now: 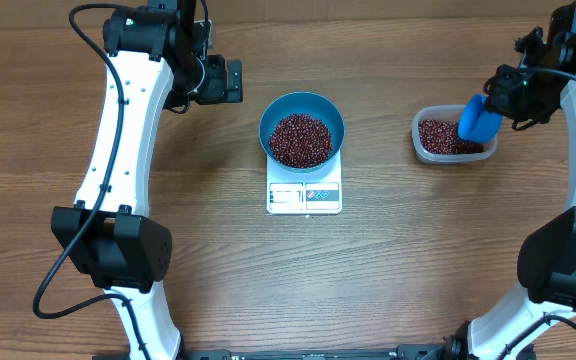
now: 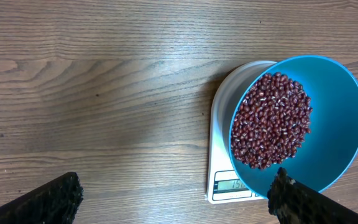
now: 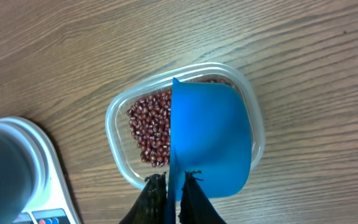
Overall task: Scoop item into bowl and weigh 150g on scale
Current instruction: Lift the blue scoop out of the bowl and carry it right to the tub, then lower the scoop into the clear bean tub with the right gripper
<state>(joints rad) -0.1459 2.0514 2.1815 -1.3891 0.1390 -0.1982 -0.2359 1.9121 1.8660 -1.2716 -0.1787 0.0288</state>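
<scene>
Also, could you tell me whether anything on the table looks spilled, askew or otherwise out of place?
Nothing stands out. The bowl sits upright on the scale. The beans are all inside it or inside the tub, and none lie on the table. The scoop hangs over the tub and looks intact.

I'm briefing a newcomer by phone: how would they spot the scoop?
Find the clear tub of beans at the table's right. The scoop hangs over it in the right gripper: small and blue, unlike the teal bowl on the scale.
</scene>
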